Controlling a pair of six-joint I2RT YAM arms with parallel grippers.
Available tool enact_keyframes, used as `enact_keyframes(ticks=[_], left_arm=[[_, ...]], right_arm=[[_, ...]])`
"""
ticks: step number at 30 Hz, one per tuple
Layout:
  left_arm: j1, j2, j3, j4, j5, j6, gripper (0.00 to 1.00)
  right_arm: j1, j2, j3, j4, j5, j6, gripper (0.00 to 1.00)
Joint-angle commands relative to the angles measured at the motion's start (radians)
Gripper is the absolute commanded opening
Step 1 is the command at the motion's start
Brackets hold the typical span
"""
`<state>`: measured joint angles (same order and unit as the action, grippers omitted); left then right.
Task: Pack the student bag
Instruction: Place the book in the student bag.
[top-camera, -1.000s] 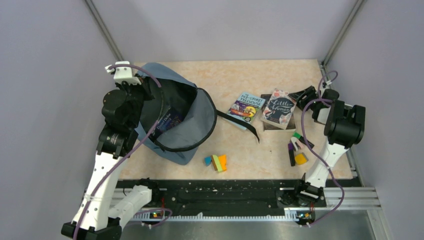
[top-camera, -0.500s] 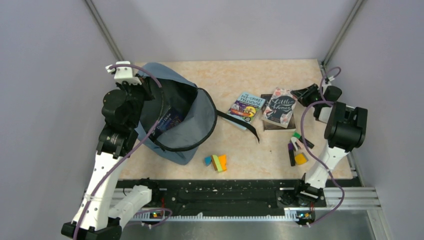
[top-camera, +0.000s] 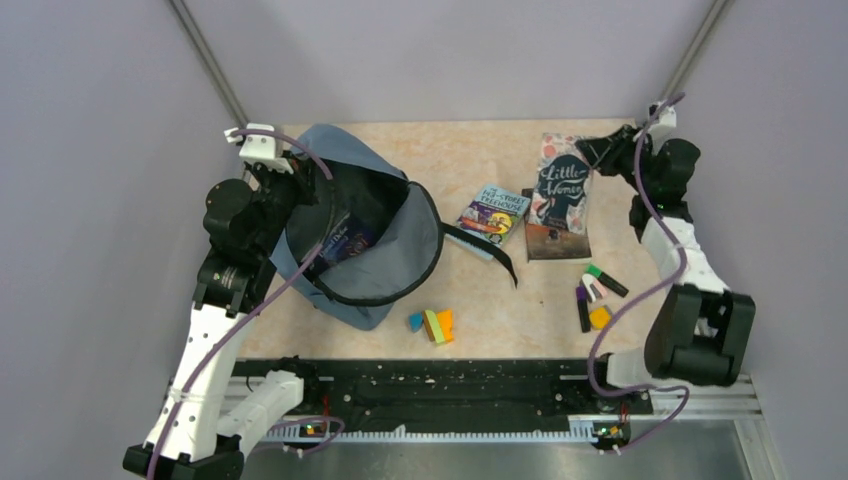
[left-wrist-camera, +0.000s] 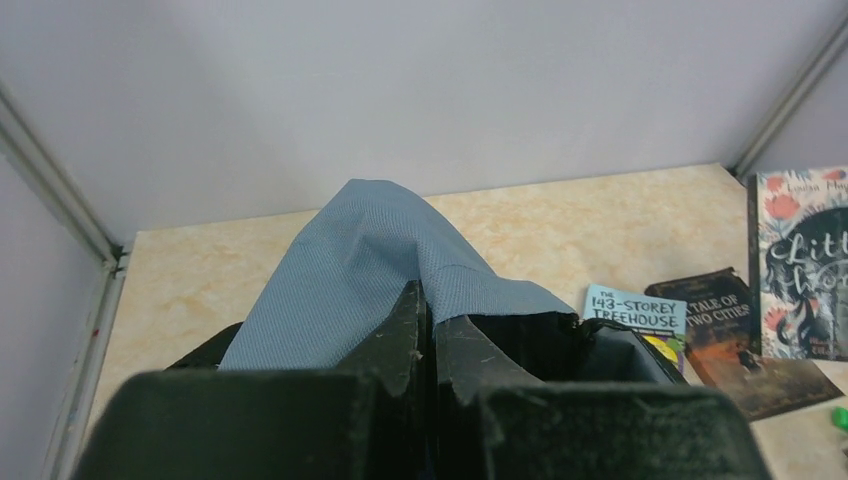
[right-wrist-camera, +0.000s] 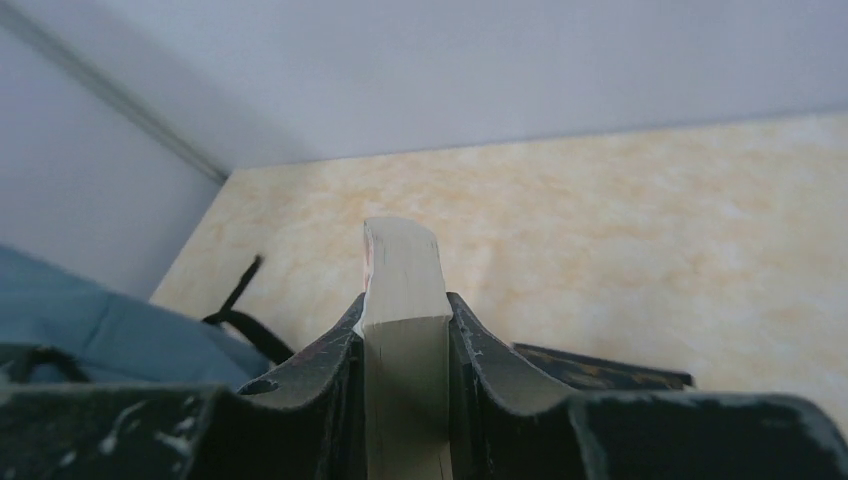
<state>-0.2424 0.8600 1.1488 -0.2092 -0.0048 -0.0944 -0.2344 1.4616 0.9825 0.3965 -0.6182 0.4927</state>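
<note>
Lifted since earlier: Little Women book (top-camera: 562, 185), clamped in my right claw (top-camera: 592, 153); left claw (left-wrist-camera: 428, 305) pinches student bag (top-camera: 345, 148) rim, apparently holding its mouth open.

The backpack (top-camera: 405, 262) lies at the left of the counter (top-camera: 480, 150), mouth gaping, the left tool (top-camera: 283, 172) closed on its far rim and a paperback (top-camera: 345, 240) showing inside. The right tool (top-camera: 598, 152) pinches the far corner of the Little Women book (top-camera: 560, 185), whose near end overlaps a dark book (top-camera: 556, 243); a blue book (top-camera: 492, 213) lies between it and the backpack, coloured blocks (top-camera: 433, 325) nearer the arms.
</note>
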Motion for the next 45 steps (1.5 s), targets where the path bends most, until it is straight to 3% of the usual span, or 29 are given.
enact_keyframes(ticks=[1,6,12,21,30,36,41,43,45], left_arm=[[0.002,-0.009,0.015,0.091,0.141,0.001,0.0],[0.002,-0.012,0.019,0.098,0.216,-0.008,0.0],[0.002,-0.015,0.023,0.1,0.264,-0.015,0.0],[0.002,-0.012,0.019,0.106,0.292,-0.03,0.0],[0.002,-0.013,0.016,0.111,0.308,-0.039,0.0],[0.002,-0.015,0.017,0.116,0.322,-0.051,0.0],[0.002,-0.014,0.01,0.125,0.334,-0.061,0.0],[0.002,-0.015,0.009,0.125,0.334,-0.061,0.0],[0.002,-0.019,0.011,0.126,0.336,-0.063,0.0]], right_arm=[[0.142,-0.235,0.085,0.068,-0.053,-0.092,0.0],[0.296,-0.338,0.098,0.305,-0.143,-0.041,0.0],[0.461,-0.304,0.169,0.482,-0.206,-0.002,0.0],[0.679,-0.138,0.286,0.759,-0.303,0.012,0.0],[0.789,0.055,0.426,0.964,-0.397,0.106,0.0],[0.824,0.175,0.517,0.977,-0.458,0.107,0.0],[0.826,0.198,0.486,0.984,-0.516,0.144,0.0],[0.826,0.18,0.454,0.922,-0.53,0.106,0.0],[0.828,0.145,0.414,0.746,-0.53,-0.014,0.0]])
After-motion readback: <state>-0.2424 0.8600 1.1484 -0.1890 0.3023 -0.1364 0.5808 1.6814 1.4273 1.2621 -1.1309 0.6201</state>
